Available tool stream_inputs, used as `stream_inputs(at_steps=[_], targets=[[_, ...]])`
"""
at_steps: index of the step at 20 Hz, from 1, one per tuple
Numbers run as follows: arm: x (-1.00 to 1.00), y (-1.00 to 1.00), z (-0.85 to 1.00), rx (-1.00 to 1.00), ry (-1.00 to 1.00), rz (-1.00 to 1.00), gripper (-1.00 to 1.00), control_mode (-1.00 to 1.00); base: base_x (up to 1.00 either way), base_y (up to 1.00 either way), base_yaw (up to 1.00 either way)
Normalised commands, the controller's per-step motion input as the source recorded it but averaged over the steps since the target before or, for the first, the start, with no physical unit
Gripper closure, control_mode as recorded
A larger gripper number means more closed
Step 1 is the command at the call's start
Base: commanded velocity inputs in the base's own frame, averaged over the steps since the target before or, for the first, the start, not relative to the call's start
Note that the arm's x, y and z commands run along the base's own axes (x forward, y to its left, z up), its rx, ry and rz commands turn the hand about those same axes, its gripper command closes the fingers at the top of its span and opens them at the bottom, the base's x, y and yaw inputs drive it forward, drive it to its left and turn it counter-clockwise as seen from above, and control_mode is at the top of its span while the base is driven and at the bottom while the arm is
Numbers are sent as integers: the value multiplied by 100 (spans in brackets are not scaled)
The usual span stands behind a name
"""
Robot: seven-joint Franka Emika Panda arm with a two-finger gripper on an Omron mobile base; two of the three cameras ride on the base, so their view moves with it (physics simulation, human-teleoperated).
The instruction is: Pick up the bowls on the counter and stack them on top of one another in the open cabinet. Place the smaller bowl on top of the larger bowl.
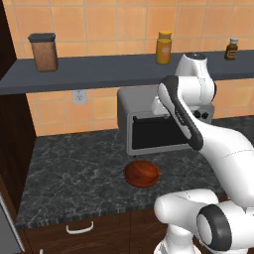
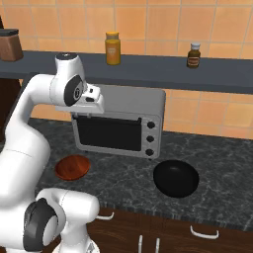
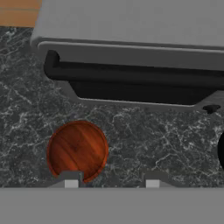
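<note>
Gripper [image 3: 111,179] hangs high over the counter [image 1: 74,173] w/ fingertips [image 3: 70,179] apart, nothing btwn them. Smaller bowl [image 3: 77,151], reddish-brown, sits on the counter just in front of the toaster oven [image 2: 118,121], toward its left end. Larger bowl [image 2: 176,179], glossy black, rests on the counter to the right, well apart from the small one. Open cabinet shelf [image 2: 148,71] above carries a brown-filled jar [image 1: 43,51], yellow jar [image 2: 112,48] & small dark bottle [image 2: 194,55].
</note>
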Motion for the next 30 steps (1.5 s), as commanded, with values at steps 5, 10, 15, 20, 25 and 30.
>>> stream_inputs(at_steps=[5, 10, 15, 20, 25, 30], targets=[[-31, -4, 0, 0, -4, 0, -100, -100, 0, 0, 0], [-59, -47, -2, 2, -3, -9, -100, -100, 0, 0, 0], [-26, -73, -16, 5, 0, -4, -100, -100, 0, 0, 0], [-7, -88, -28, 10, 0, 0, -100, -100, 0, 0, 0], [-2, -89, -32, 11, 0, 0, -100, -100, 0, 0, 0], [0, -89, -28, 11, 2, 0, -100, -100, 0, 0, 0]])
